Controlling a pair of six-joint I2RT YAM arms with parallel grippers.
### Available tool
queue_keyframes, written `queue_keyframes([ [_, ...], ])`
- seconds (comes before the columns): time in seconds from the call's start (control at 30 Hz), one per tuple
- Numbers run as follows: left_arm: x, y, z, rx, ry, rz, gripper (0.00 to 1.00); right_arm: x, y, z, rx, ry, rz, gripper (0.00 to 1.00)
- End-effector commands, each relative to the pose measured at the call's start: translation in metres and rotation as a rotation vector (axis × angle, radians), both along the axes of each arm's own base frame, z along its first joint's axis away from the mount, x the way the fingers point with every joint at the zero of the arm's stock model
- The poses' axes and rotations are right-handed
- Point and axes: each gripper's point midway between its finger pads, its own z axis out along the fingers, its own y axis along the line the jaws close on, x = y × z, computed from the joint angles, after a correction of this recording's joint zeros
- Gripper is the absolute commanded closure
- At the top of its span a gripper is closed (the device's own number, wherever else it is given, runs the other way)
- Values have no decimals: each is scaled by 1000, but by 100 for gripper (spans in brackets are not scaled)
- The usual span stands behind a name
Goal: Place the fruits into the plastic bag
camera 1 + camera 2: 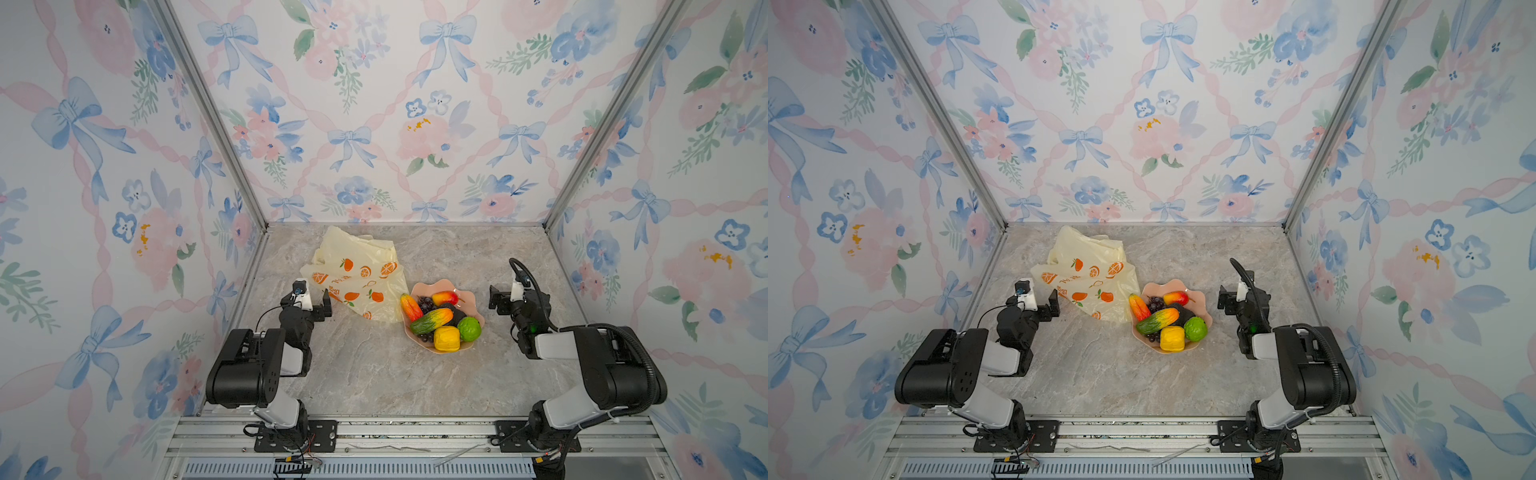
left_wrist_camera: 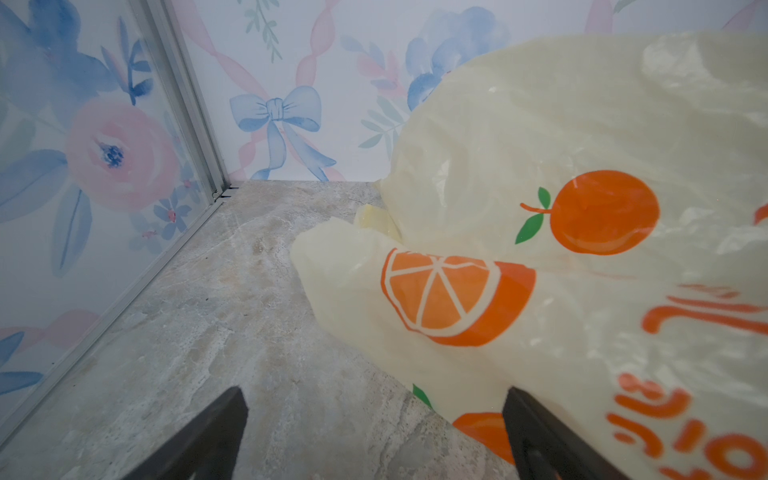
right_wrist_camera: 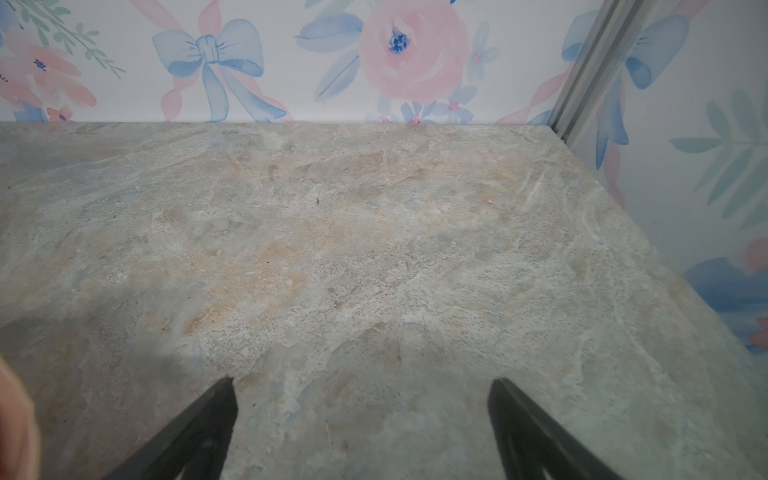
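Fruits (image 1: 446, 338) sit heaped in the pink dish (image 1: 438, 285), just beside the crumpled plastic bag (image 1: 353, 266); left hand (image 2: 374, 397) and right hand (image 3: 363, 382) gape wide, empty.

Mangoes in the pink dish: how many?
2 in a top view: one mango at the left rim of the pink dish, another mango at its back edge beside the grape bunch. Others may be buried.

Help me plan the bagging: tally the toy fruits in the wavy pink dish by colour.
Glossy yellow bell pepper: 1
Glossy green lime: 1
Red-yellow mangoes: 2
Green-orange oblong piece: 1
Dark purple grape bunch, partly hidden: 1
Total: 6; a dark shape beside the lime is unclear.
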Motion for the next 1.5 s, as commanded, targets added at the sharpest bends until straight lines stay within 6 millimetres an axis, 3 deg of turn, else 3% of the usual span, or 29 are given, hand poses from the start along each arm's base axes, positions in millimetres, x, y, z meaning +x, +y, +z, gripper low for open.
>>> queue_keyframes([
  [0.0,1,-3,2,20,-11,-11,2,2,-2,6,11,-14,-2,4],
  [1.23,4,-3,1,21,3,-14,2,1,-2,6,15,-14,1,4],
  [1.47,4,18,14,7,9,118,2,0,-11,36,10,16,-56,4],
])
